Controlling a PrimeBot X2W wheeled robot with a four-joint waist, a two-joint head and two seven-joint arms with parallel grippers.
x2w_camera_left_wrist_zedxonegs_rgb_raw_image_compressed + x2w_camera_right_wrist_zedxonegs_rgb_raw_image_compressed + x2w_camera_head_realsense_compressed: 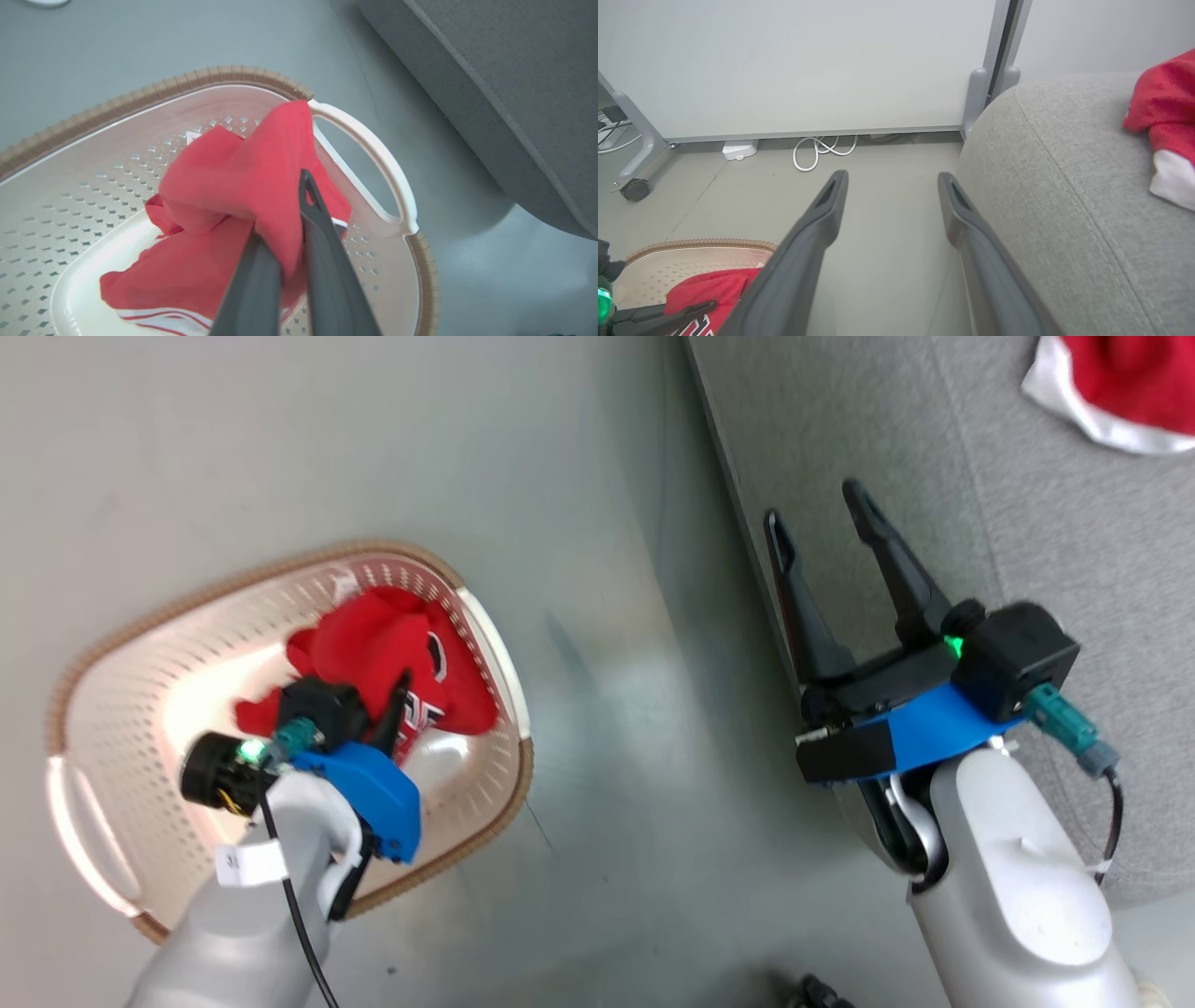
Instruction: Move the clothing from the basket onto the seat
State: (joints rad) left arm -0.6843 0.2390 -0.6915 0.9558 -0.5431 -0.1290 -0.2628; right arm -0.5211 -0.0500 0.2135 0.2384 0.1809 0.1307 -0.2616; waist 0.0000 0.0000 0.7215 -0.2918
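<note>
My left gripper (280,210) is pinched on a fold of the striped garment (224,182), which peaks up inside the basket (140,100), its striped edge lying on the basket's bottom. My right gripper (814,504) is spread wide, holding nothing, above the floor (607,663) just beside the seat (934,448). Farther off, the white-hemmed garment (1120,373) lies on the seat.

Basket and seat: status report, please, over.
Left gripper shut on striped garment, inside basket. Right gripper open, empty, beside seat. White-hemmed garment on seat. No obstacle seen.
</note>
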